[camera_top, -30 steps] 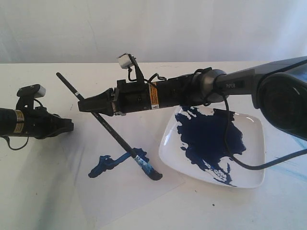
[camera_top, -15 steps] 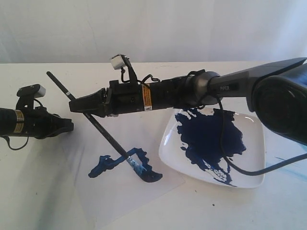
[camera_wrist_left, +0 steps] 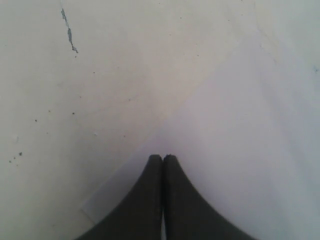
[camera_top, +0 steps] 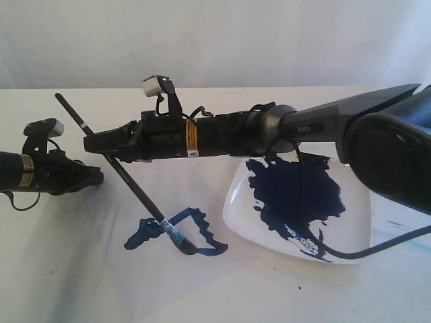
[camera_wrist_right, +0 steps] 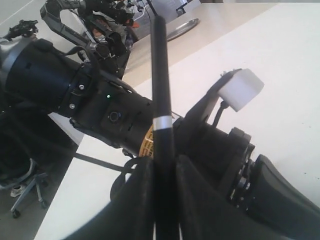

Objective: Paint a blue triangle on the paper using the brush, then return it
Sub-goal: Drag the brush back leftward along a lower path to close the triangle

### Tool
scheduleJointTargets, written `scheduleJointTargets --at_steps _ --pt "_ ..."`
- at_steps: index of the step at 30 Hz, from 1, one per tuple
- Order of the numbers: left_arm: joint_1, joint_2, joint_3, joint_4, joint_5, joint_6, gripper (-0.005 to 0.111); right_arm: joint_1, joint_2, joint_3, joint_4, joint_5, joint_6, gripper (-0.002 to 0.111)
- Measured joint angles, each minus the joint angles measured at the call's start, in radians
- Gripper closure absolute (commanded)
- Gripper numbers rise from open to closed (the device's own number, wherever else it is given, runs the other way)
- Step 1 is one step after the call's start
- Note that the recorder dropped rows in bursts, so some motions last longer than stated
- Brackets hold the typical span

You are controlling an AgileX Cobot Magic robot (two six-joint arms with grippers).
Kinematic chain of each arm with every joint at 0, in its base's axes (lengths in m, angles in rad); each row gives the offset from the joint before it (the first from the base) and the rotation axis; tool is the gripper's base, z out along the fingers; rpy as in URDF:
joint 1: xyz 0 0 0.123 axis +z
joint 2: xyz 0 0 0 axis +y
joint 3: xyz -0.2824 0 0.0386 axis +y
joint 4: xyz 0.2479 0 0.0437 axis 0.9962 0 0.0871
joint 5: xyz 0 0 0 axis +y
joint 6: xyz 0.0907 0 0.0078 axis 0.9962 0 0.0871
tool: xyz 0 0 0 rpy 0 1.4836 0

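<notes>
1. The left gripper (camera_top: 94,177) hovers at the left edge of the paper (camera_top: 175,276). In the left wrist view its fingers (camera_wrist_left: 150,190) are pressed together with nothing between them. A yellow sticker (camera_top: 25,170) wraps the arm behind it; its print is too small to read.
2. The brush (camera_top: 131,188) stands tilted, with its black handle leaning up and to the left. A thin silver band (camera_top: 84,128) rings the handle near the top end.
3. The right gripper (camera_top: 94,143) reaches across from the right and is clamped on the brush handle (camera_wrist_right: 161,100), gripping just below the band.
4. The blue triangle (camera_top: 141,234) is a wobbly dark-blue outline on the paper with a thick blob at its left corner. The brush's blue-coated tip touches the paper on that outline.
5. A yellow-and-orange sticker (camera_top: 191,138) sits on the right arm's wrist, its text unreadable. Further along, the grey link reads "PIPER" (camera_top: 306,126).
6. The square white plate (camera_top: 357,202) lies just right of the paper on the table (camera_top: 54,282). It holds a dark-blue paint pool (camera_top: 293,192).
</notes>
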Motion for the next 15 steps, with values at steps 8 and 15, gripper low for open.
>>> scheduleJointTargets --at_steps 8,15 --pt "0.000 0.000 0.000 0.000 0.000 0.000 0.107 0.022 0.000 0.000 0.064 0.028 -0.062 0.108" --pt "0.000 0.000 0.000 0.000 0.000 0.000 0.107 0.049 0.000 0.000 0.094 0.077 -0.112 0.108"
